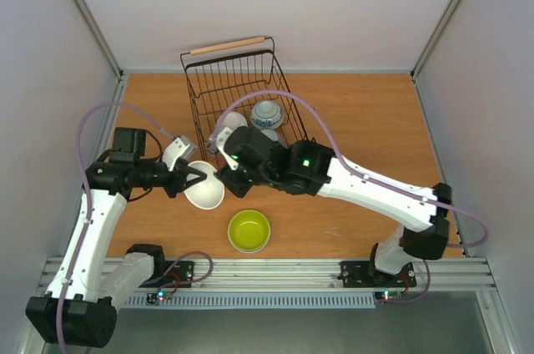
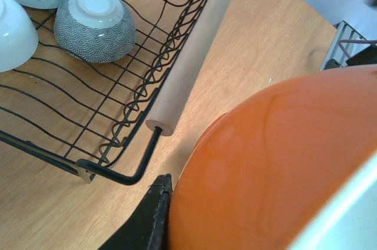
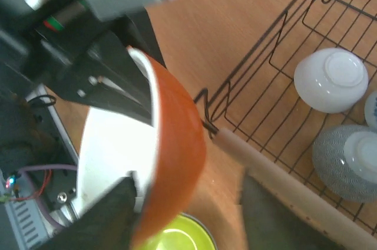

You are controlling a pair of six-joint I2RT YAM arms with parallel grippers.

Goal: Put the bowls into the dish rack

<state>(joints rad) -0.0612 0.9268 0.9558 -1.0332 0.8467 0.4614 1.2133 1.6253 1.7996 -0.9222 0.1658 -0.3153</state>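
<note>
- Where the table (image 1: 359, 112) meets the arm bases, the yellow-green bowl (image 1: 249, 230) sits mouth-up, on the base side of both sets of jaws and a little to their right. It is apart from them, with bare wood all round it.
- Left gripper (image 1: 200, 180): closed on the rim of the orange bowl (image 3: 177, 138). One black finger (image 3: 118, 79) lies across the white inside and the other finger (image 2: 154, 217) is against the orange outside.
- The orange bowl is glossy orange outside and plain white inside. In the top view the white hollow faces up.
- Right gripper (image 1: 224, 177): reaches in from the right to the same bowl with its jaws spread wide. They straddle the bowl's wall, one blurred finger (image 3: 112, 214) over the white inside and the other well clear outside. It has no hold on anything.
- A narrow strip of bare table lies just beyond the jaws, ending at the near edge of the dish rack (image 1: 209, 91) and its near wooden rod handle (image 2: 188, 55).
- To the right of the jaws the right arm stretches across above the table.
- Farther in, on the rack's wire floor, three bowls lie bottom-up: a white bowl (image 3: 331, 79), a grey speckled bowl (image 2: 94, 23) and a blue-and-white bowl (image 1: 267, 110).
- Farthest from the jaws is the far rod handle (image 1: 229, 45), close to the back wall.
</note>
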